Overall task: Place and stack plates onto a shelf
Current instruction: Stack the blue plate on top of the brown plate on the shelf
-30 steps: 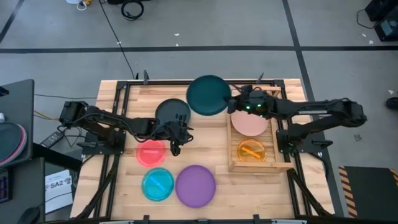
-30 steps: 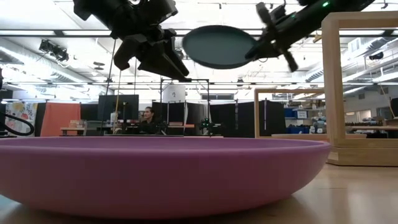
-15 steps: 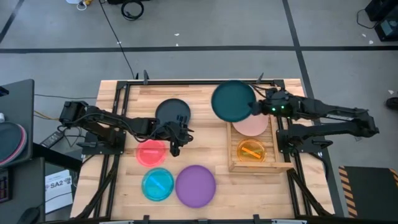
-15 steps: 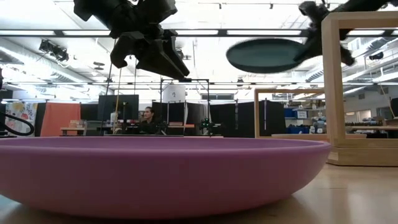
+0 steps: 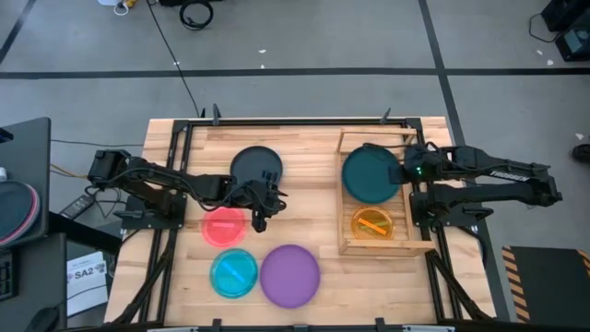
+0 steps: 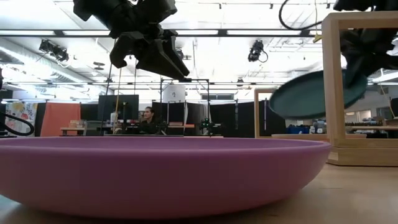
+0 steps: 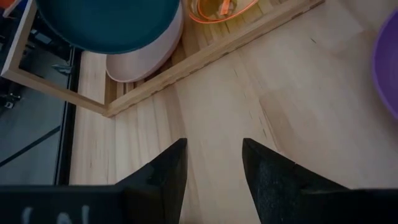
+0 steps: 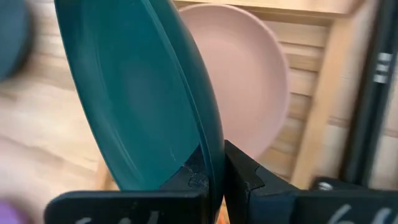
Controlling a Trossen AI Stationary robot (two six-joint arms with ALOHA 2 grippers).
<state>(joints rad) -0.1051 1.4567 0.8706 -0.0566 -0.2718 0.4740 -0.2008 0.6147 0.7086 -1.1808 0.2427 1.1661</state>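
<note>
Over the shelf (image 5: 348, 246) I see my right gripper (image 8: 214, 171), fingers clamped on the rim of the dark teal plate (image 5: 371, 175), glossy, tilted above the pale pink plate (image 8: 255, 81); left gripper (image 7: 214, 163) fingers apart.

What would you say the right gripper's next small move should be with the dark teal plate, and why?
Probably lower it a little, then let go. The right gripper is shut on the rim of the dark teal plate, which hangs over the pale pink plate already in the shelf, not yet resting on it. The left gripper waits open over bare table.
</note>
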